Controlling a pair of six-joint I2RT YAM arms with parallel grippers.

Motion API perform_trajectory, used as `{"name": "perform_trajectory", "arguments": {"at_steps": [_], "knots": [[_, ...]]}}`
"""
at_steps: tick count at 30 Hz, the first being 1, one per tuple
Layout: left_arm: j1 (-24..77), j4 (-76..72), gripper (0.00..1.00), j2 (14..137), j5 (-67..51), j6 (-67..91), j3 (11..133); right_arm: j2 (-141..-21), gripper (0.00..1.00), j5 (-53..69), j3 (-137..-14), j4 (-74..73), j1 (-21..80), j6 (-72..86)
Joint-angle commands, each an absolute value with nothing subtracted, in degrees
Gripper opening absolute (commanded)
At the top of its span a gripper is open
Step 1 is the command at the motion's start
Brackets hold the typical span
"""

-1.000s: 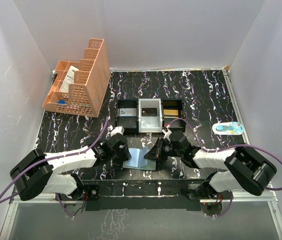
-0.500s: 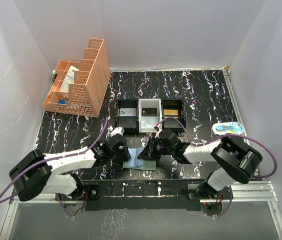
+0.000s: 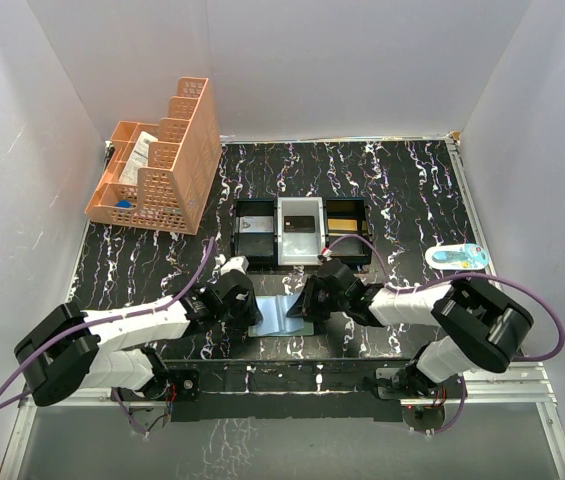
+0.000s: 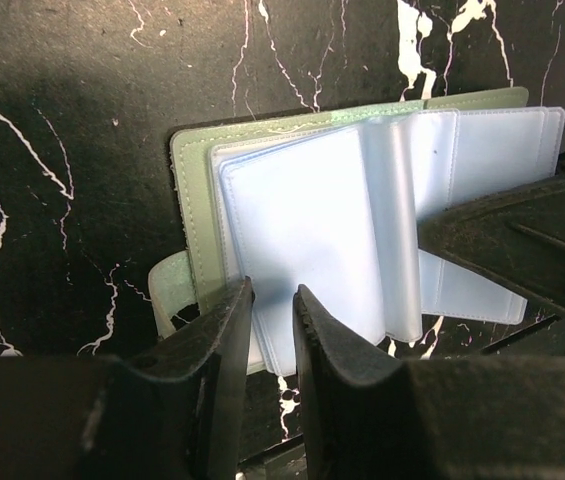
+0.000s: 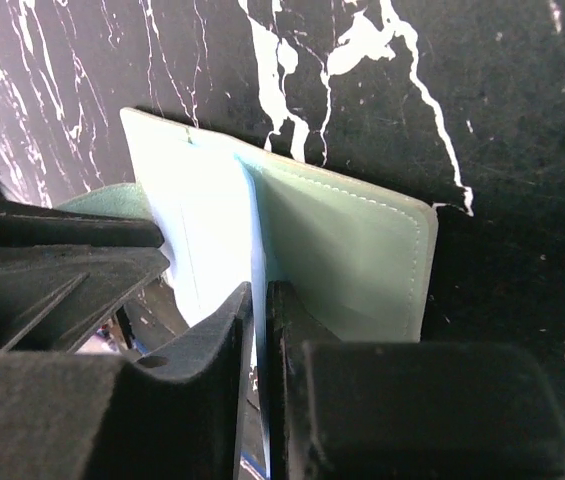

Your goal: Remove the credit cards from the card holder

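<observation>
Right gripper (image 3: 309, 308) has backed off slightly to the right after swinging left over the holder, and its elbow has pulled in toward the base; left gripper (image 3: 249, 312) has barely shifted. The card holder (image 3: 280, 316) lies open on the black marbled table (image 3: 412, 190) at the near edge, between the two grippers, and looks flatter than a second ago. In the left wrist view, the left gripper (image 4: 272, 300) has its jaws almost together over the near edge of the holder's left panel (image 4: 302, 200), which reads as a clamp that anchors it. In the right wrist view, the right gripper (image 5: 259, 300) is all but closed, with a thin blue leaf of the holder (image 5: 342, 240) standing on edge between its jaws. Cannot tell if a card is in that pinch or just sleeve plastic; no card face is visible anywhere. Risks: if it's only the sleeve, pulling will lift or fold the whole holder, or strain the plastic, and no card comes out. The left anchor sits only on the edge, so a hard tug could slip it. The fingers are close together, so a leftward move risks contact.
</observation>
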State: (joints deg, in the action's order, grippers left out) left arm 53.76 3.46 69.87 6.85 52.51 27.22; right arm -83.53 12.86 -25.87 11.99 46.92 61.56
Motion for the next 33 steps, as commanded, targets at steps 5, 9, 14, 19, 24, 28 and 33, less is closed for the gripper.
{"name": "perform_trajectory", "arguments": {"at_steps": [5, 9, 14, 19, 24, 28, 33], "knots": [[54.16, 11.30, 0.32, 69.69, 5.45, 50.86, 31.22, -80.27, 0.14, 4.66, -28.32, 4.49, 47.75, 58.20], [54.17, 13.39, 0.40, 68.43, 6.52, 51.08, 32.01, -80.97, 0.19, 6.47, -27.29, 4.60, 47.81, 58.01], [54.20, 11.68, 0.42, 69.23, 5.17, 49.87, 32.09, -78.37, 0.22, 6.49, -25.45, 6.00, 47.81, 58.33], [54.28, 8.83, 0.38, 70.21, 4.56, 50.20, 32.87, -77.88, 0.22, 6.67, -25.49, 6.32, 47.81, 58.01], [54.32, 8.96, 0.44, 67.86, 6.34, 49.64, 34.00, -79.28, 0.23, 7.53, -25.14, 7.14, 47.79, 58.10], [54.36, 6.42, 0.46, 67.41, 4.75, 49.22, 32.88, -79.54, 0.22, 7.22, -25.37, 6.81, 47.81, 58.18], [54.33, 4.83, 0.45, 71.09, 3.83, 50.65, 30.86, -79.44, 0.23, 7.28, -25.19, 7.02, 47.81, 58.18]]}}
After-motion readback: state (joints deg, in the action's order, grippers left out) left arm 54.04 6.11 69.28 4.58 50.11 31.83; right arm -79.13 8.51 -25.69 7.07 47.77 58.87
